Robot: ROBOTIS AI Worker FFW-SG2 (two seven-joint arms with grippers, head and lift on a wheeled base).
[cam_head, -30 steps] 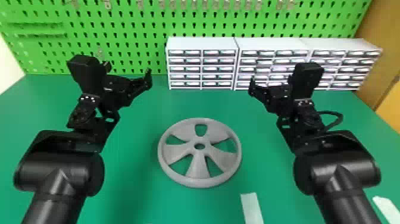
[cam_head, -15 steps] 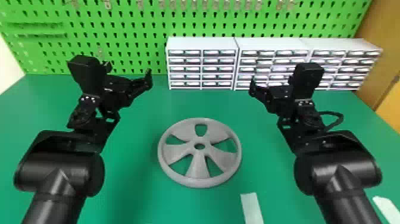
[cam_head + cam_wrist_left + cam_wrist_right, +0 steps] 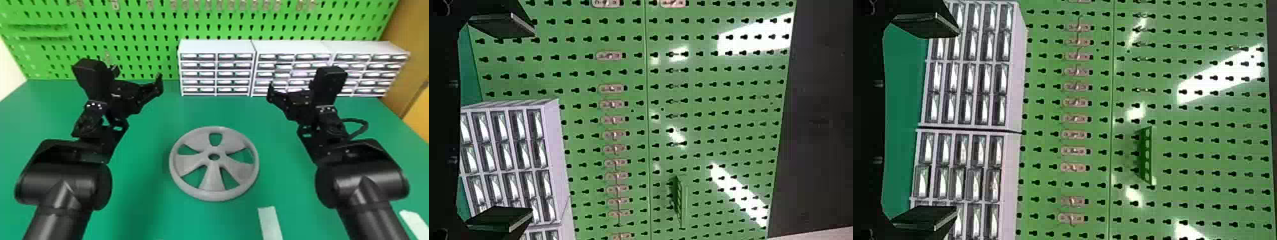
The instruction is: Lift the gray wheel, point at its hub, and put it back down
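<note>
Gray wheel (image 3: 212, 180) flat on green table (image 3: 140, 191); left hand (image 3: 136, 74), right hand (image 3: 290, 84): fingers apart.

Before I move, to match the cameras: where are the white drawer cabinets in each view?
Head view: drawer cabinets beyond the wheel, middle to right.
Left wrist view: partly between the left hand's fingers, and behind one.
Right wrist view: behind both the right hand's fingers and between them.
Shared landmark: green pegboard.

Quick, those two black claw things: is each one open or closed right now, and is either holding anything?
Left gripper: open, holding nothing.
Right gripper: open, holding nothing.
</note>
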